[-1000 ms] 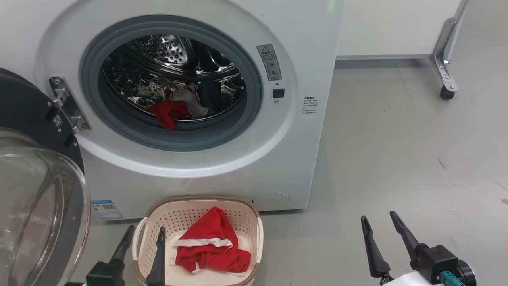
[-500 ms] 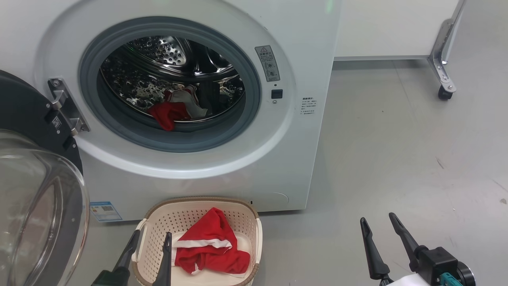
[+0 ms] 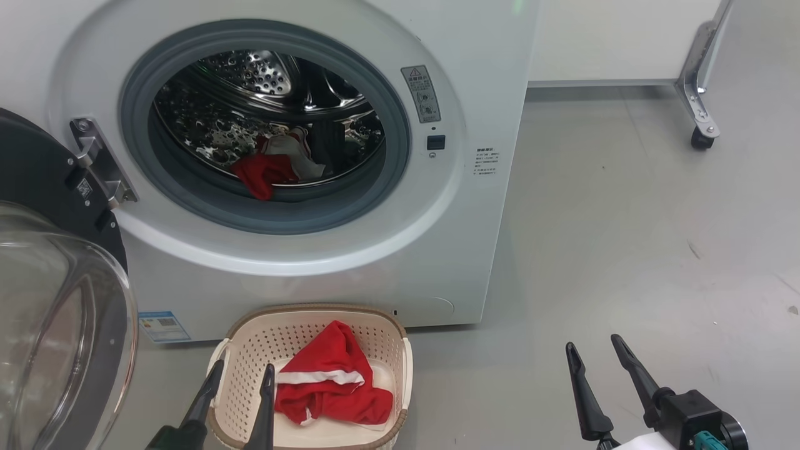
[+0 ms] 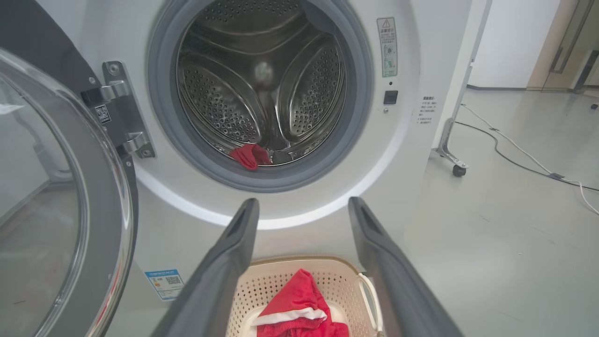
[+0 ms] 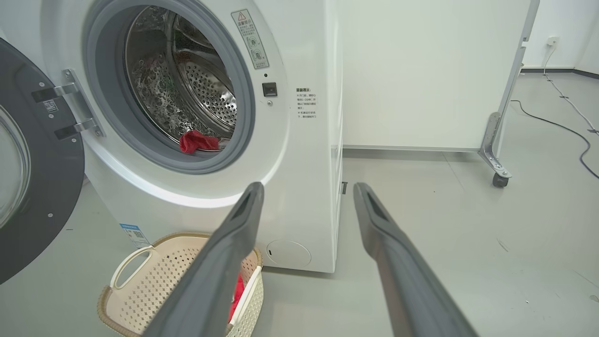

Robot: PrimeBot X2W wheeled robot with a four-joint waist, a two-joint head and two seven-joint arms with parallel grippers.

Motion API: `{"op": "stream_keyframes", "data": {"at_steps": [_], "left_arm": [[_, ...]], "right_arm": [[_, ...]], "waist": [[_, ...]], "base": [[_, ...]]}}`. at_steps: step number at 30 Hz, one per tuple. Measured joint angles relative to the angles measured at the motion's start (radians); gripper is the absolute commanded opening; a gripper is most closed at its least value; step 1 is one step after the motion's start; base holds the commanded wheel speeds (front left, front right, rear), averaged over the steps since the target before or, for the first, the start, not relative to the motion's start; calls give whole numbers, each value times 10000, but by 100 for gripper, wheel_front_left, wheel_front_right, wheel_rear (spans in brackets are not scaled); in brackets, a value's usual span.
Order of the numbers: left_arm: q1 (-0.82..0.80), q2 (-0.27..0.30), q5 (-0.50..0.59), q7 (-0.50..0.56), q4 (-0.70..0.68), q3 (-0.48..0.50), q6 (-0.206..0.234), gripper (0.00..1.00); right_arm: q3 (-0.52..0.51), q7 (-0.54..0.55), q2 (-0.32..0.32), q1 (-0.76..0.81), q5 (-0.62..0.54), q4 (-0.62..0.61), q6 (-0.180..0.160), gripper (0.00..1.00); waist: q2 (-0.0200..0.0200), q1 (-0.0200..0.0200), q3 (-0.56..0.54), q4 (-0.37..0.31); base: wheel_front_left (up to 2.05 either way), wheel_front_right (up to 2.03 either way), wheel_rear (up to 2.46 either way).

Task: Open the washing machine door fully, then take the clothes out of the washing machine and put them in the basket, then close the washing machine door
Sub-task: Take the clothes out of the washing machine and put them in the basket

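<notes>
Standing open, the washing machine (image 3: 350, 275) has its door (image 3: 37, 175) swung wide. The basket (image 3: 262, 344) holds one red cloth (image 3: 331, 375); a second red cloth (image 3: 262, 175) waits in the drum (image 3: 250, 75). The left gripper (image 3: 244, 375) and right gripper (image 3: 592, 345) are spread and empty. Closing the door comes last.

Grey floor (image 3: 625, 219), white wheeled partition (image 3: 612, 37)

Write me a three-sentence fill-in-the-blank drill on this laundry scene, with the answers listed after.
The washing machine door is swung ____.
The clothes in the basket are ____ with a white stripe.
The left gripper and the right gripper each hold ____.
Missing words: open; red; nothing.
</notes>
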Motion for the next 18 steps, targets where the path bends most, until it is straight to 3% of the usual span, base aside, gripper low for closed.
{"op": "stream_keyframes", "data": {"at_steps": [18], "left_arm": [[-1012,63,-146,709,-278,-50,-222,100]], "right_arm": [[228,0,48,-304,-144,-585,8,100]], "waist": [[0,0,1632,-101]], "base": [[0,0,0]]}}
